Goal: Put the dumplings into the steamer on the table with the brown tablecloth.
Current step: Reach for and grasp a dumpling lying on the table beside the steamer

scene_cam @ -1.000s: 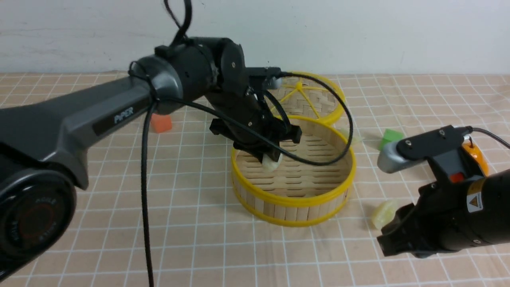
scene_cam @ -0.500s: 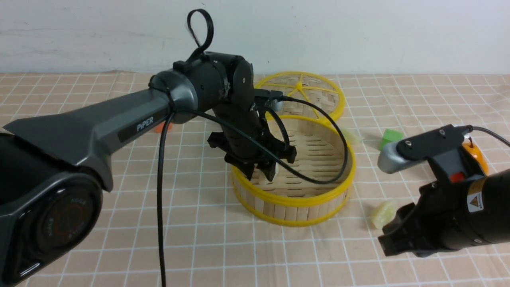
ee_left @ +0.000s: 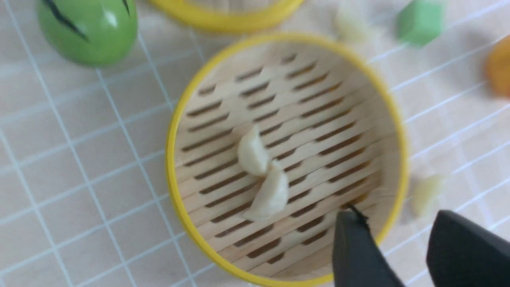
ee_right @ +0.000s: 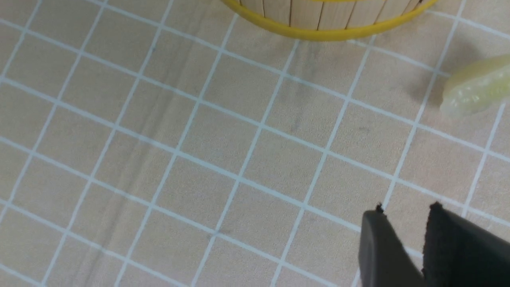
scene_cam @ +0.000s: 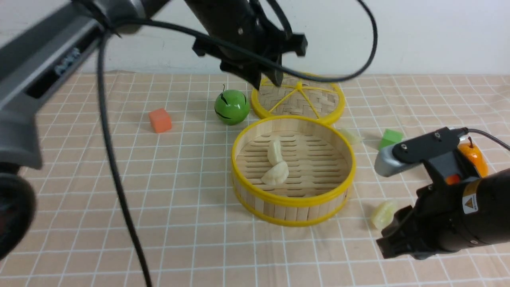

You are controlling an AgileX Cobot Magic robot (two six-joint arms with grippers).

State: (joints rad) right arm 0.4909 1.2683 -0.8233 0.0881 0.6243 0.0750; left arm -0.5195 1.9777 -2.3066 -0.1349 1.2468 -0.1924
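Bamboo steamer point(scene_cam: 293, 199): set on the brown tablecloth point(scene_cam: 199, 239), open-topped; woven lid point(scene_cam: 299, 99) laid flat just behind it.
Basketed dumplings point(scene_cam: 276, 172): two, touching each other on the slats, left of the basket's centre.
Near dumpling point(scene_cam: 383, 213): lying on the cloth just beside the steamer's front right wall, not touching it.
Far dumpling point(scene_cam: 351, 136): lying on the cloth by the steamer's back right rim, near the green cube point(scene_cam: 390, 138).
Left gripper point(ee_left: 394, 215): held high above the steamer area, jaws parted, nothing between them.
Right gripper point(ee_right: 407, 209): held low over the cloth, jaws narrowly parted, nothing pinched.
Governing relation: the near dumpling is found just ahead of the right gripper and slightly toward the steamer; the right arm is judged much the nearer.
Long axis: seen slanting from front left to back right; a grip across the short width is judged to be called for.
Edges: the steamer wall stands close on one side of the near dumpling, so it could be struck by widely spread jaws.
Open room: bare cloth is left ahead and to the left of the right gripper; the orange toy fruit point(scene_cam: 474, 153) and green cube are placed behind, apart from the likely path.
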